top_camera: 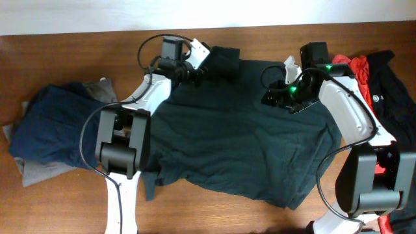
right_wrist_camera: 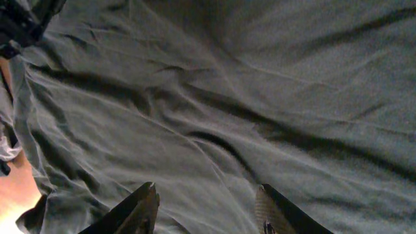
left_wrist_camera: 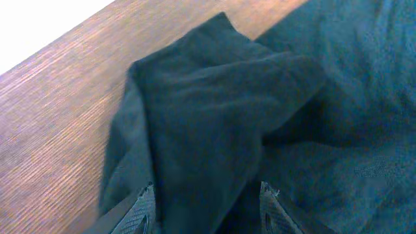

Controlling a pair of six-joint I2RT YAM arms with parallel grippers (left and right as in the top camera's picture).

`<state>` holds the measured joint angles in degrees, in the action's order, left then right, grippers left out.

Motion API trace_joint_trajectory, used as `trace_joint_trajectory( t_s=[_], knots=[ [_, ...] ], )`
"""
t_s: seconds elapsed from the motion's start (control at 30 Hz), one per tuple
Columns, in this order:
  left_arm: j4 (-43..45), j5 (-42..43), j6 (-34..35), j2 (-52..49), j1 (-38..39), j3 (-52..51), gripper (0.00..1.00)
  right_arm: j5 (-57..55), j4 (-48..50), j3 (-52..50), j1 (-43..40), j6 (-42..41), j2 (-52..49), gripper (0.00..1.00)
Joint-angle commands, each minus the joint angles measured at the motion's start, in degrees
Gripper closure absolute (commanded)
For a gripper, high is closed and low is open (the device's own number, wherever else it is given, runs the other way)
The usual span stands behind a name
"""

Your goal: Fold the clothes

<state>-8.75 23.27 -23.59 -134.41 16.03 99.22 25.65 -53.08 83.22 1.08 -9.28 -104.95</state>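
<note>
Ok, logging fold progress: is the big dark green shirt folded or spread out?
Spread out: the dark green shirt lies open across the table, wrinkled, with only one sleeve bunched up.

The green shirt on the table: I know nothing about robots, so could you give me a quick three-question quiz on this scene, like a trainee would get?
1. True or false: the dark green shirt lies bunched in a ball on the table.
2. Which garment lies on the left arm side of the table? A) a yellow towel B) the navy blue piece C) a white sock
3. Short answer: are the right fingers open or shut over the shirt?

Key: 1 false, it lies spread out; 2 B; 3 open.
</note>
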Motion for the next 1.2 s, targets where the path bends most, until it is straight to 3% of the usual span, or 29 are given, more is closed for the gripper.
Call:
trace_joint_trajectory(
  t_s=[0.0,0.2,0.27,0.33,0.37,0.63,0.83,0.87,0.97,1.03,1.1,1.17],
  knots=[
    [1.05,-1.90,-1.84,-2.58,-0.31,0.87,0.49,0.72,-0.15,0.57,0.46,-0.22,0.42,0.47],
    [4.26,-6.29,-1.81,-5.79,-0.31,0.87,0.53,0.72,-0.68,0.57,0.46,-0.20,0.42,0.47],
    [4.87,-6.58,-1.81,-6.16,-0.31,0.87,0.69,0.72,-0.96,0.57,0.48,-0.20,0.42,0.47],
    [5.35,-6.58,-1.79,-6.16,-0.33,0.87,0.97,0.72,-1.14,0.57,0.48,-0.20,0.42,0.47],
    [5.42,-6.56,-1.77,-6.08,-0.31,1.14,1.00,0.72,-1.16,0.57,0.46,-0.20,0.42,0.47],
    [1.11,-6.67,0.15,-4.13,-1.40,6.60,1.00,0.72,-1.60,0.57,0.48,-0.20,0.42,0.47],
    [-0.79,-12.20,0.13,-3.78,-3.15,9.09,1.00,0.70,-1.57,0.57,0.46,-0.20,0.42,0.47],
    [-1.31,-11.78,0.13,-3.78,-3.39,9.09,0.97,0.70,-1.57,0.57,0.46,-0.17,0.42,0.47],
    [-3.28,-8.90,0.11,-3.78,-3.50,9.09,0.66,0.61,-1.57,0.57,0.46,-0.17,0.37,0.46],
    [-3.89,-7.65,0.11,-3.78,-3.39,9.09,0.55,-1.03,-1.97,0.55,0.46,-0.26,0.33,0.42],
    [-3.93,-8.09,0.11,-3.78,-3.41,9.09,0.37,-8.17,-2.99,-0.07,0.46,-2.97,0.31,0.41],
    [-3.80,-8.07,0.13,-3.78,-3.45,9.09,0.31,-18.49,-3.82,-1.49,0.26,-7.50,-0.13,0.46]
  ],
)
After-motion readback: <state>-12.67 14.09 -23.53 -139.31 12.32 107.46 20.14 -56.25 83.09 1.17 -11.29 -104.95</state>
